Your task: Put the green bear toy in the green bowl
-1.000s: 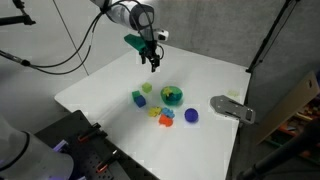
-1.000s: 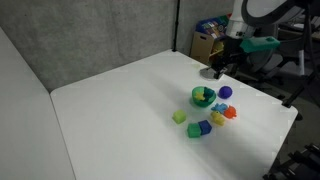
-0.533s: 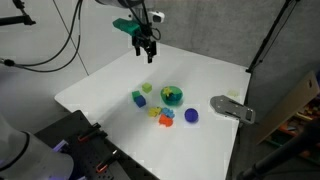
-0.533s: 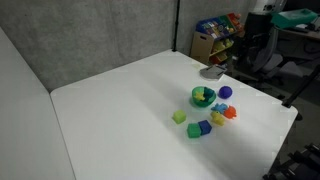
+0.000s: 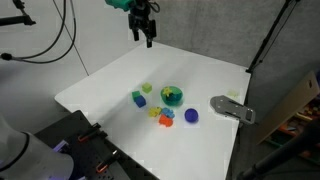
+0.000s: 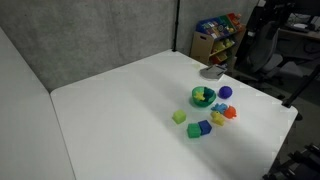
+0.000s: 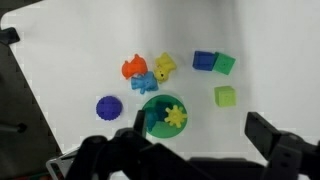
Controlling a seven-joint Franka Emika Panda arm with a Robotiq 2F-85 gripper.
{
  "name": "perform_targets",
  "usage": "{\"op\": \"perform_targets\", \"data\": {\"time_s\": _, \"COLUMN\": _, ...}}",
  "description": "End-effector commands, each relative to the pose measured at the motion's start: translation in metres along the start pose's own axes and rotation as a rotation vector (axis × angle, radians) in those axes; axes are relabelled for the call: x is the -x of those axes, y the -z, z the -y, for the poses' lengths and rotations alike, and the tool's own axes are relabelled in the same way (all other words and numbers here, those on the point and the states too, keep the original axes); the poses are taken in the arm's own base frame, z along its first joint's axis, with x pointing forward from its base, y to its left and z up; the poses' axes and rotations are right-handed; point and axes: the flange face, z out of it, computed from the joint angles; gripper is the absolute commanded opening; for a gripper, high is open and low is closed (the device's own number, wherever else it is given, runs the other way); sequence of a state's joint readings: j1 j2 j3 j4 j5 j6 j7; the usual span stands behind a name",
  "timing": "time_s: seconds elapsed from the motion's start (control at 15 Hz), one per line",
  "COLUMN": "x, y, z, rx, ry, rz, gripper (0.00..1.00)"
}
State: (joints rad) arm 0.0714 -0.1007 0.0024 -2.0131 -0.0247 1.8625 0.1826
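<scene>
The green bowl [image 7: 151,104] sits among small toys on the white table and shows in both exterior views [image 5: 172,96] [image 6: 203,97]. A darker green lump, the green bear toy [image 7: 154,121], lies inside it beside a yellow spiky toy [image 7: 177,115]. My gripper [image 5: 144,27] hangs high above the table, roughly over the bowl and toys. In the wrist view its jaws [image 7: 200,128] are wide apart and empty, with the bowl far below. The gripper is out of view in an exterior view.
Around the bowl lie a blue ball [image 7: 108,107], an orange toy [image 7: 133,68], a blue toy [image 7: 146,82], a yellow toy [image 7: 164,66], a blue cube [image 7: 204,61], a green cube [image 7: 225,64] and a yellow-green block [image 7: 226,96]. A grey object [image 5: 232,108] lies at the table's edge.
The gripper has risen higher above the table, mostly straight up, leaving one exterior view. The toys and bowl have not moved.
</scene>
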Motion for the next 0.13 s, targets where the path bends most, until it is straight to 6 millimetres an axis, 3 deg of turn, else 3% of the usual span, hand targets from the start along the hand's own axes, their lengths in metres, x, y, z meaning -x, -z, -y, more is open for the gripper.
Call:
{"op": "perform_targets", "data": {"time_s": 0.0, "x": 0.0000, "y": -0.0007, "z": 0.0003, "rx": 0.001, "ry": 0.001, "rz": 0.003, "gripper": 1.00}}
{"op": "perform_targets", "data": {"time_s": 0.07, "x": -0.0001, "y": -0.0025, "z": 0.0006, "rx": 0.001, "ry": 0.001, "rz": 0.006, "gripper": 1.00}}
